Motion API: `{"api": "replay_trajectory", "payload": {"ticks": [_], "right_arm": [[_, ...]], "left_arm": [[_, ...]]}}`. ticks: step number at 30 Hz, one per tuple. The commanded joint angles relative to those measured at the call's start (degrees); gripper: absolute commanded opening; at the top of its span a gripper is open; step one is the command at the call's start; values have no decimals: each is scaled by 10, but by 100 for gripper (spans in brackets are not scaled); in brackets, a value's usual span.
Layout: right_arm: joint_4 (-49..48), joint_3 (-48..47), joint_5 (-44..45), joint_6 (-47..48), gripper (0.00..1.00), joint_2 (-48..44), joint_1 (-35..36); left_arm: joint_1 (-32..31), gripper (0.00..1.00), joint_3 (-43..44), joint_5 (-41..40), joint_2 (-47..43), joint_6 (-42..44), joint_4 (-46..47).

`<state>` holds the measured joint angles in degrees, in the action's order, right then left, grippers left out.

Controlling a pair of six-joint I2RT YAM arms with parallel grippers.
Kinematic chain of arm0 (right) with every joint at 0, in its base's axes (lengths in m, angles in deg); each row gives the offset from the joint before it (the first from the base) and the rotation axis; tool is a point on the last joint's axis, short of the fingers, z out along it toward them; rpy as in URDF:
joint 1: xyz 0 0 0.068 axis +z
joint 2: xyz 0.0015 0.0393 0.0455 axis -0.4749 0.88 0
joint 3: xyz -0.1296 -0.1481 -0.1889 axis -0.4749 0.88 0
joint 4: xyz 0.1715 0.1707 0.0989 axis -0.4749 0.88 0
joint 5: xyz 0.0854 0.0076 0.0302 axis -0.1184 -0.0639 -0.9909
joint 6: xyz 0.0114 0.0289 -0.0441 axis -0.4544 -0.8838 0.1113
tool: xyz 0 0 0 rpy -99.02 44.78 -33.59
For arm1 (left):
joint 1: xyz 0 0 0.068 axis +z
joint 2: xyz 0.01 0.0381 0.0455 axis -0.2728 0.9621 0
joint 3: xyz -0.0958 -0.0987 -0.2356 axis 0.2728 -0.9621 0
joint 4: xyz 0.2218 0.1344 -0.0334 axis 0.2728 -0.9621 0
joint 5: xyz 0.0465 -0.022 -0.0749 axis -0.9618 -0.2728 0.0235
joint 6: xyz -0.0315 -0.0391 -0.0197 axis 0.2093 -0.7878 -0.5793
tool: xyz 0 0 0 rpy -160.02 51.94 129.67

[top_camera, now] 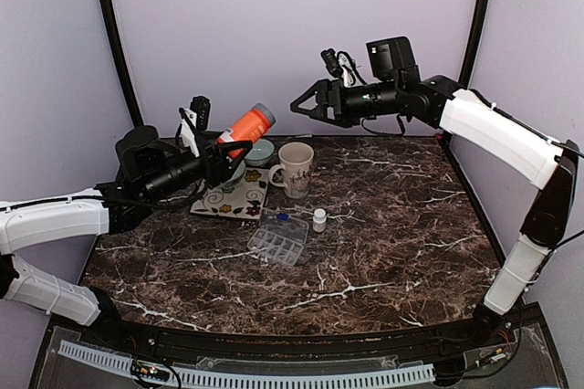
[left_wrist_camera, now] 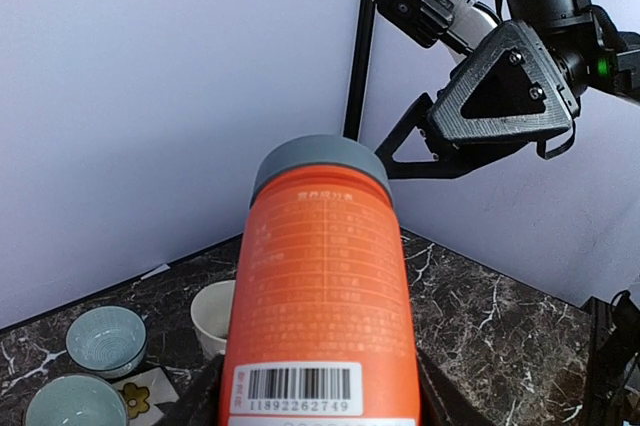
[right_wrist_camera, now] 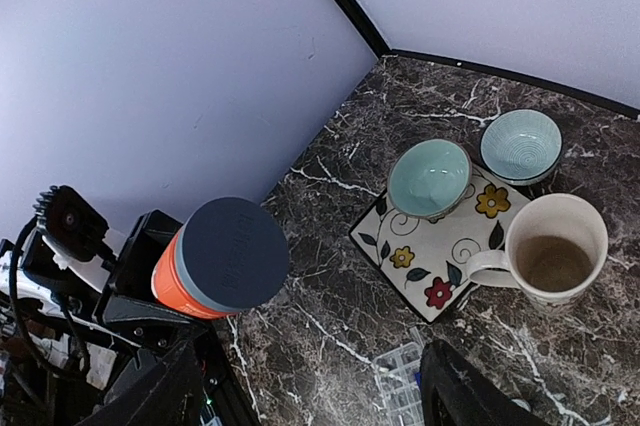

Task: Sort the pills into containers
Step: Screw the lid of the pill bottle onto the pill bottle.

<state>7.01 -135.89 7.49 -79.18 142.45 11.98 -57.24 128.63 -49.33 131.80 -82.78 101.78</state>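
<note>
My left gripper (top_camera: 232, 145) is shut on an orange pill bottle (top_camera: 246, 124) with a grey cap and holds it tilted in the air, cap toward the right arm. The bottle fills the left wrist view (left_wrist_camera: 320, 286); its cap also shows in the right wrist view (right_wrist_camera: 232, 251). My right gripper (top_camera: 301, 104) is open and empty, in the air just right of the cap and apart from it. A clear pill organizer (top_camera: 276, 239) and a small white bottle (top_camera: 319, 219) sit on the marble table.
A cream mug (top_camera: 296, 168) stands beside a flowered tile (top_camera: 233, 197) at the back left. A teal bowl (right_wrist_camera: 430, 176) rests on the tile and a blue bowl (right_wrist_camera: 520, 144) stands behind it. Walls enclose the table on three sides.
</note>
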Motion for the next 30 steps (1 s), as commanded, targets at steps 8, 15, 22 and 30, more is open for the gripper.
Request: {"api": "replay_trajectory", "payload": {"ticks": [8, 15, 22, 30], "right_arm": [[-17, 28, 1, 83, 75, -32, 11], [-33, 44, -26, 110, 75, -46, 12], [-32, 49, -31, 133, 75, -43, 13], [-36, 58, -44, 144, 75, -46, 13]], "left_arm": [[104, 1, 39, 266, 54, -170, 66], [144, 1, 85, 453, 138, -299, 147], [150, 1, 116, 563, 202, -416, 231], [151, 1, 134, 617, 248, -496, 294]]}}
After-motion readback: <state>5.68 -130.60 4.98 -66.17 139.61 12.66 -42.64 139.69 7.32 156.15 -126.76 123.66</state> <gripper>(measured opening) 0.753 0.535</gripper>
